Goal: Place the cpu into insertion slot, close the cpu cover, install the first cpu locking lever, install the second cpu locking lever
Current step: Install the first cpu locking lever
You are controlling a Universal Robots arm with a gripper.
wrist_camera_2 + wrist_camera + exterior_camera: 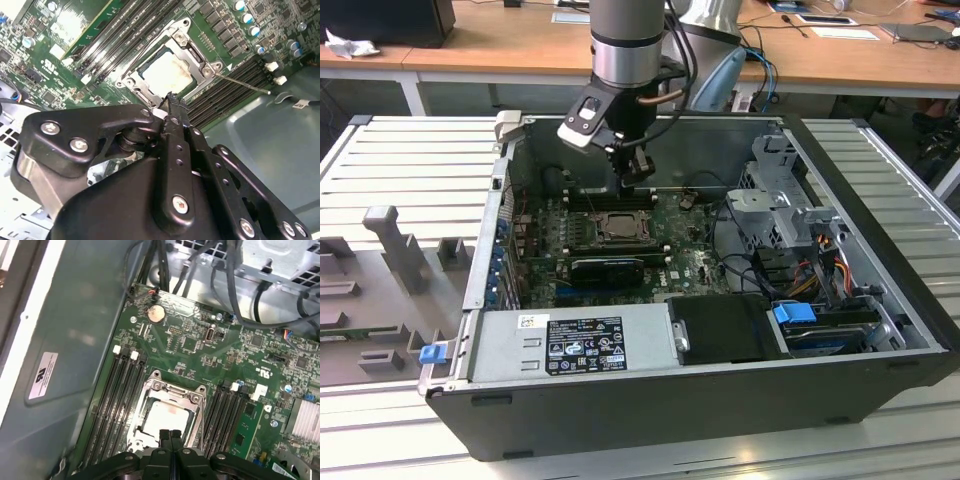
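While the arm reaches down into the open computer case [650, 420] on the ribbed worktop [410, 160], the gripper [638, 178] hangs just above the green motherboard [200, 347]. In both wrist views the two black fingers [164, 437] are pressed flat against each other with only a thin seam between them, and nothing is held.

Directly beyond the fingertips lies the cpu [167, 416], its pale silvery top facing up and seated in the insertion slot [142, 425], whose dark rim shows along one edge of the chip. The cpu cover [172, 390], a dull metal frame, lies down around the chip so that the chip shows through its square window. Whether the fingertips touch the cover's near edge cannot be told; they sit right at it.

To either side of the fingers run the long black memory slots [117, 395]. In the second wrist view a thin metal locking lever [245, 84] juts from a corner of the socket, past the fingertips, and slants across one bank of those slots. Farther ahead of the fingers a round coin-cell battery [156, 313] sits on the board.
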